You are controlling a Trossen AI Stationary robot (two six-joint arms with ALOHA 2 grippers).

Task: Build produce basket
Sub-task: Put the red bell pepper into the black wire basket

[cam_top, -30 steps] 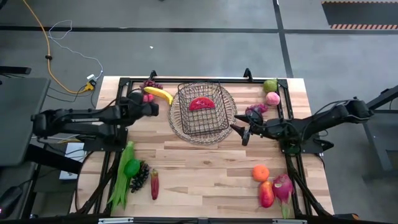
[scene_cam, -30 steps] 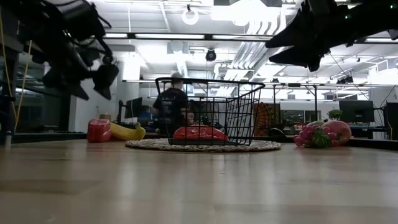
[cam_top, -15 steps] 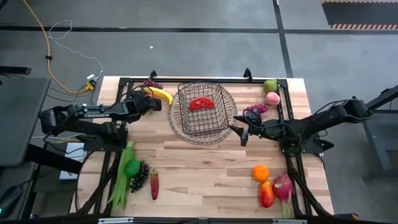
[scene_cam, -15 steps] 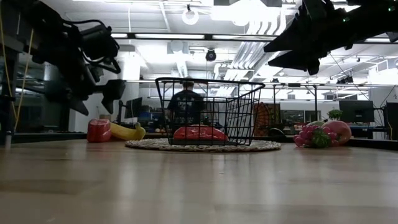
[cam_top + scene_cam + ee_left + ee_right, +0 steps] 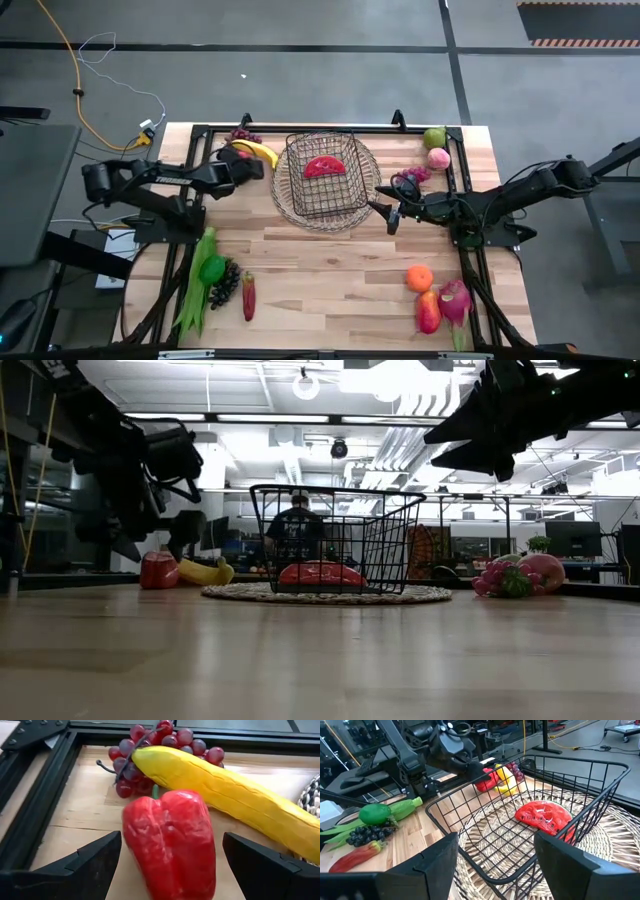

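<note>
Your basket [image 5: 320, 176] sits on the woven tray [image 5: 290, 205] at the bench's [image 5: 330, 270] twelve o'clock, a watermelon slice [image 5: 325, 166] inside it. At its nine o'clock lie the banana [image 5: 258, 152], grapes [image 5: 242, 135] and pepper [image 5: 170, 847] (touching one another). The orange [image 5: 419, 277] lies toward four o'clock.

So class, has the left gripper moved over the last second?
Yes. The left gripper has come down and moved toward the table's far edge, closing on the red pepper beside the banana.

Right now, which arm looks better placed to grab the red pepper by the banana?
Left. Its open tool already straddles the red pepper beside the banana. The right tool hovers across the basket, holding nothing.
</note>
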